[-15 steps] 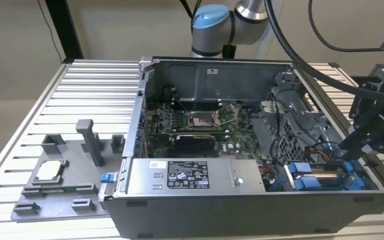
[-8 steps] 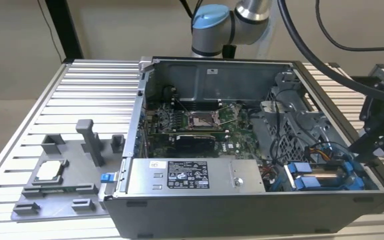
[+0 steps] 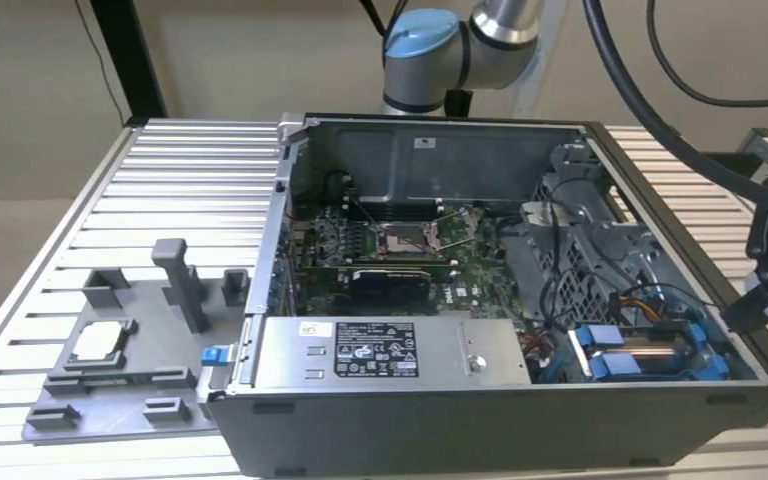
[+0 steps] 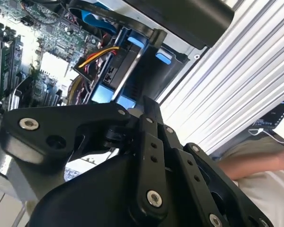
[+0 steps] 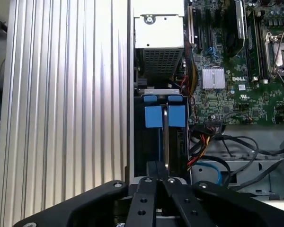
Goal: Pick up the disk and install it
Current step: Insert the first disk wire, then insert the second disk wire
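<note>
One disk [image 5: 166, 142] with its blue bracket stands on edge in the drive bay at the computer case's [image 3: 491, 430] near right corner, directly beyond the hand [image 5: 159, 171], whose fingers are pressed together at its edge.

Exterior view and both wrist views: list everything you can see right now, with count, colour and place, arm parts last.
Computer case: one, dark grey, open, on the table.
Table: one, ribbed silver, under the case.
Motherboard: one, green, inside the case.
Power supply box: one, silver with a white label, at the case's front edge.
Disk: one, grey edge between blue bracket tabs, standing in the drive bay, beside the gripper.
Grey fixture tray: one, at the exterior view's left of the case.
Small chip: one, silver, on the tray.
Person's sleeve: light, beyond the table.
Gripper: one, black, beside the drive bay.
</note>
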Robot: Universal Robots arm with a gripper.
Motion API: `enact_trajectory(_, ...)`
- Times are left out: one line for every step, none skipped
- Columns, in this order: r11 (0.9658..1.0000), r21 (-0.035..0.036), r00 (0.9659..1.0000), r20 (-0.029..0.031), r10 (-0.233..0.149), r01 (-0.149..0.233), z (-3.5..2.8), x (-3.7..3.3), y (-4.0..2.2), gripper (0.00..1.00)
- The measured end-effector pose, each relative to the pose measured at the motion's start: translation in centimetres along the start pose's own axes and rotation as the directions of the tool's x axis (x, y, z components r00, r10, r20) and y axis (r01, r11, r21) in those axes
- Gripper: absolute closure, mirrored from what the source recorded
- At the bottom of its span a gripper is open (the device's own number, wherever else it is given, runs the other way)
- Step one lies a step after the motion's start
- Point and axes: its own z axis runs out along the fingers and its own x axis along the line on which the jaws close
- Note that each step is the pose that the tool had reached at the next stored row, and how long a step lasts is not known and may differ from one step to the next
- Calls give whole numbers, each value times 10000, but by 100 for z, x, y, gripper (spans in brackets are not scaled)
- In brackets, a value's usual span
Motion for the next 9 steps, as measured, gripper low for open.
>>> enact_trajectory(10000,0,10000,2,-1,1,-3,18,-13,100)
enact_trajectory(10000,-1,10000,6,-2,2,-6,37,-27,100)
enact_trajectory(10000,0,10000,9,-2,2,-9,55,-40,100)
enact_trajectory(10000,0,10000,18,-4,4,-12,69,-53,100)
enact_trajectory(10000,-2,10000,62,-12,12,-14,76,-65,100)
enact_trajectory(10000,-6,9999,151,-24,24,-12,79,-74,100)
enact_trajectory(10000,-6,9997,262,-17,17,-10,80,-81,100)
enact_trajectory(10000,-8,9994,357,45,-45,-6,80,-83,100)
enact_trajectory(9999,-10,9990,439,124,-124,-2,79,-85,100)
